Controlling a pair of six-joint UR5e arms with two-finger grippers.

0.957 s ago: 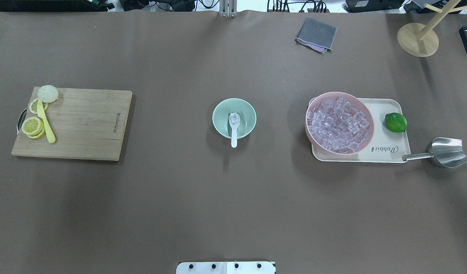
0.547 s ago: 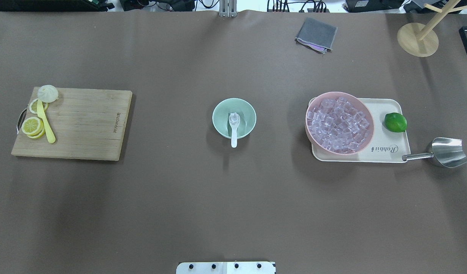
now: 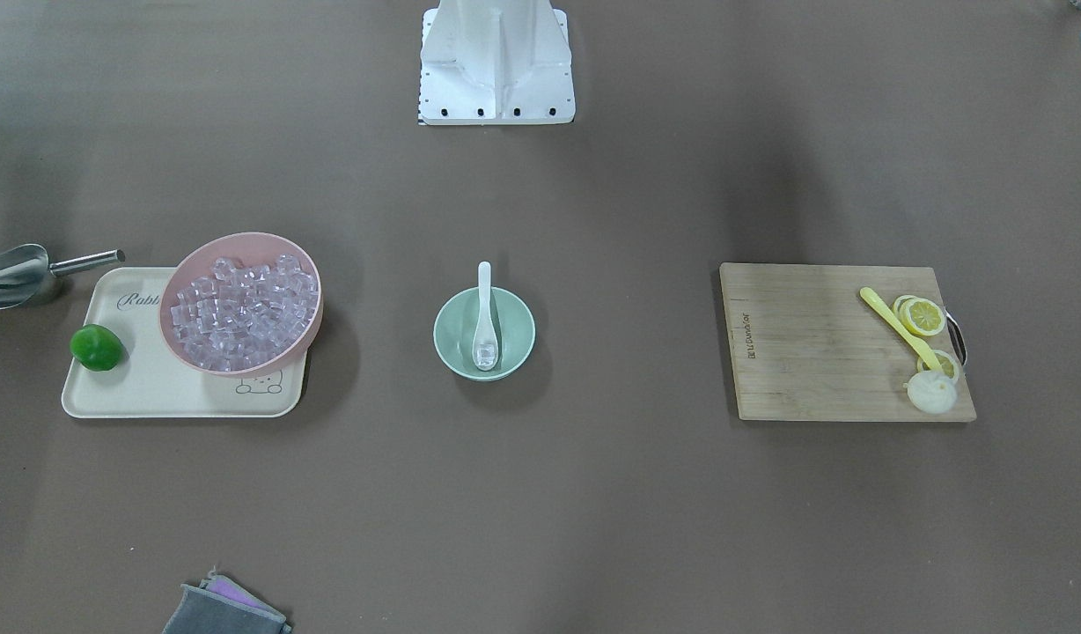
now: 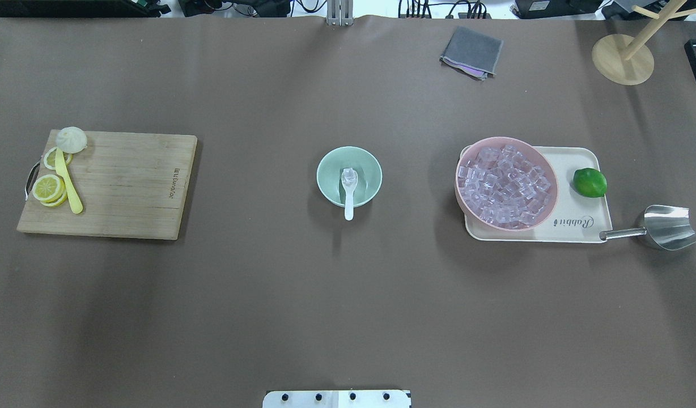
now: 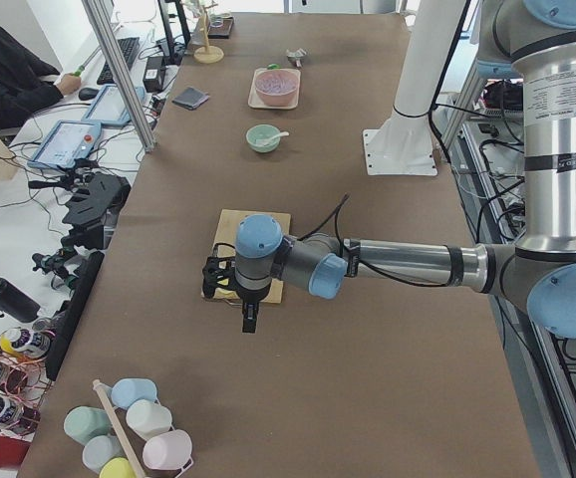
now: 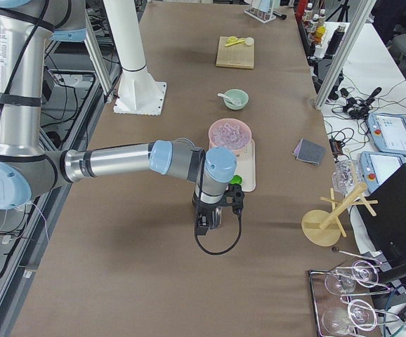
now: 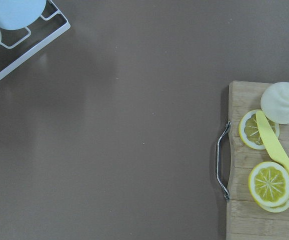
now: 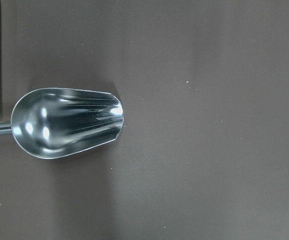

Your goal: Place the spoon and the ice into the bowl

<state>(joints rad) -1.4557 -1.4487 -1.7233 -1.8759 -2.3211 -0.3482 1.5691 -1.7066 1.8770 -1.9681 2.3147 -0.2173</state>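
The mint-green bowl [image 4: 330,170] sits at the middle of the table [image 4: 348,317], and the white spoon [image 4: 348,199] lies in it with its scoop down in the hollow and its handle resting over the rim on the robot's side; one clear cube of ice [image 4: 348,175] rests in the spoon's scoop. To the robot's right, a larger pink bowl [image 4: 505,140] heaped with many more cubes stands on the left end of a cream tray [image 4: 574,225], tipped a little, with a green lime [image 4: 589,182] on the tray beside it. A metal scoop [image 4: 668,226] lies just off the tray's near right corner, its handle touching or nearly touching the tray's edge. Well apart to the robot's left lies a wooden cutting board [image 4: 127,187] bearing lemon slices [image 4: 47,187], a thin yellow utensil [image 4: 68,184] laid across them and a pale round piece [image 4: 71,139] at its far corner. The table is covered in plain brown; a folded grey cloth [image 4: 471,52] and a wooden stand [image 4: 623,58] are at its far side. The left gripper [image 5: 249,321] hangs over the table by the board's handled end, the right gripper [image 6: 203,226] by the scoop, both far from the bowl; whether either is open or closed cannot be told. Desks with tablets line the operators' side
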